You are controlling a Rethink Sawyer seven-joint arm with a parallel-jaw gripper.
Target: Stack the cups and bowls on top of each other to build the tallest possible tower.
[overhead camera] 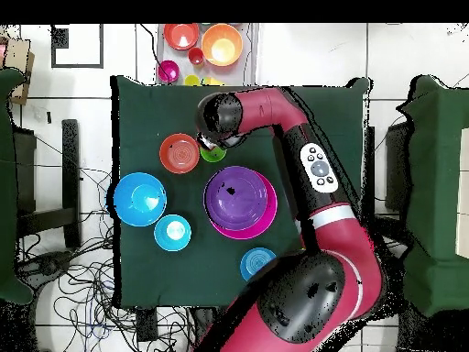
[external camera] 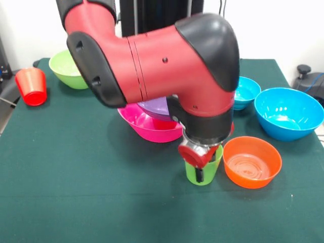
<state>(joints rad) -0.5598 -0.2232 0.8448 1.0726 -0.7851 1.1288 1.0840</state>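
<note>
My gripper (external camera: 199,169) is down at the lime green cup (external camera: 208,174), which stands upright on the green table between the hot pink bowl (external camera: 152,130) and the orange bowl (external camera: 251,162). In the overhead view the gripper (overhead camera: 213,145) covers part of the green cup (overhead camera: 212,155). The purple bowl (external camera: 154,107) sits nested in the hot pink bowl. The large blue bowl (external camera: 288,112), a small cyan bowl (external camera: 246,91), the lime green bowl (external camera: 67,68) and the red-orange cup (external camera: 32,86) stand apart. The second small cyan bowl (overhead camera: 256,264) shows overhead. The crimson-pink cup shows only overhead, off the table.
The arm (external camera: 152,61) spans the table's middle and hides part of the pink and purple bowls. Overhead, more bowls (overhead camera: 222,44) lie off the table beyond its far edge. The orange bowl (overhead camera: 179,153) is right beside the green cup.
</note>
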